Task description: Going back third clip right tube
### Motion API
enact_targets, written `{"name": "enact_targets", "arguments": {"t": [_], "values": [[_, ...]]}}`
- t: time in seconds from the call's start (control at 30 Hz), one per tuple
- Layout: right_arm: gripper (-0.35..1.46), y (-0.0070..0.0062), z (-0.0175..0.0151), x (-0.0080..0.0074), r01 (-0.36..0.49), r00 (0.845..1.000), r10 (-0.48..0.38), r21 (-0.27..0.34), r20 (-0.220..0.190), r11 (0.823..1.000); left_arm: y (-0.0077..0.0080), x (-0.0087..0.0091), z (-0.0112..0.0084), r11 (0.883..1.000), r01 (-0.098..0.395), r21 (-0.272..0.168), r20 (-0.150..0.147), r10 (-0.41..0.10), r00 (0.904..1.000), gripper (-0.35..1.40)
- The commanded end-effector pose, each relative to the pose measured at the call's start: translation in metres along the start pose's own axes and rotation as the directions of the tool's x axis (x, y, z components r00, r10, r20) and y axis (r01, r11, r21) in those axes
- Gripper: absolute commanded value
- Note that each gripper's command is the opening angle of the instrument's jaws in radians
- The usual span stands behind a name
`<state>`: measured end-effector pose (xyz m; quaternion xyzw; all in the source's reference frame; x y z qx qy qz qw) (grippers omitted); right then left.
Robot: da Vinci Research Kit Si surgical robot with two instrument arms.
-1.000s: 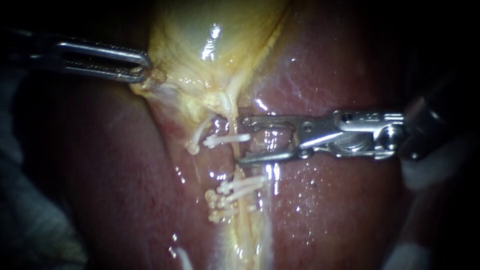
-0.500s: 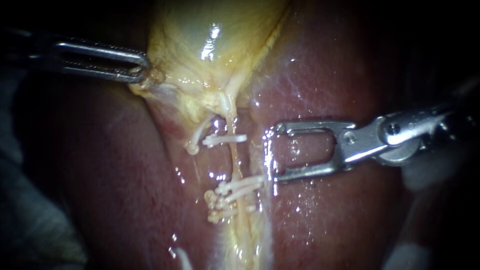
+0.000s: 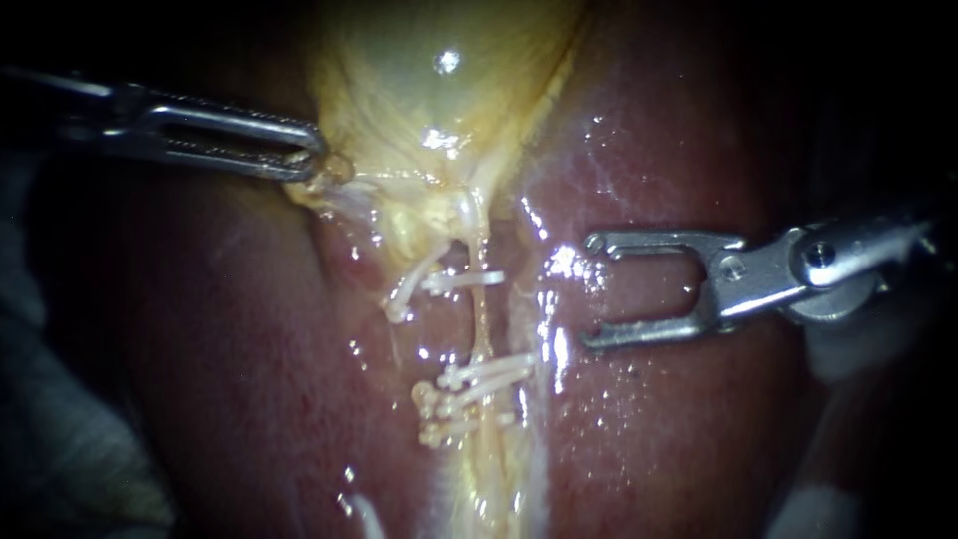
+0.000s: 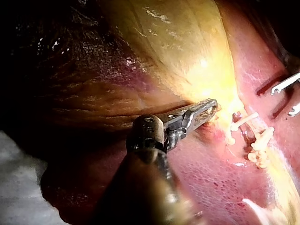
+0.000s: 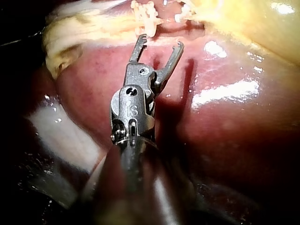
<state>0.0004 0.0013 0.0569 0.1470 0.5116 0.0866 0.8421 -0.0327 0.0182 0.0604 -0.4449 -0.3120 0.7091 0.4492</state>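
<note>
In the endoscope view the pale yellow gallbladder (image 3: 429, 90) tapers down into a thin tube (image 3: 482, 324) lying on the red liver (image 3: 679, 429). A white clip (image 3: 461, 281) crosses the tube high up, and a second one (image 3: 404, 291) slants beside it. Several more clips (image 3: 469, 384) sit lower down. My right instrument (image 3: 591, 291) stands open and empty over the liver, to the right of the tube and clear of it. My left instrument (image 3: 311, 160) is shut on the gallbladder's edge. The wrist views show the same: left jaws (image 4: 207, 110) gripping, right jaws (image 5: 159, 43) apart short of the clips (image 5: 146, 11).
White gauze (image 3: 60, 449) lies at the lower left, and a pale patch (image 3: 848, 344) sits under my right instrument's shaft. Wet liver surface surrounds the tube on both sides. A further white clip end (image 3: 364, 514) shows at the lower edge.
My right instrument has drawn back to the right, off the tube, with its jaws open and empty. My left instrument has shifted slightly right and down with the gallbladder edge.
</note>
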Motion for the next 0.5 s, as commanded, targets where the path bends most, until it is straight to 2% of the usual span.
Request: {"name": "enact_targets", "arguments": {"t": [0.03,0.17,0.5], "values": [[0.50,-0.0001,0.0001,0.0000,-0.001,1.000,0.001,0.000,0.000,1.000,-0.0001,0.0000,0.0003,1.000,0.007,0.001,0.003,-0.007,1.0000,-0.35],[0.50,-0.0001,0.0000,0.0000,-0.001,1.000,0.001,0.000,0.000,1.000,-0.0004,-0.0001,0.0009,1.000,0.005,-0.001,0.005,-0.005,1.0000,-0.35],[0.50,-0.0001,0.0001,0.0001,-0.001,1.000,0.001,0.003,-0.001,1.000,-0.0003,-0.0001,0.0008,1.000,0.005,-0.002,0.005,-0.005,1.0000,-0.35]]}}
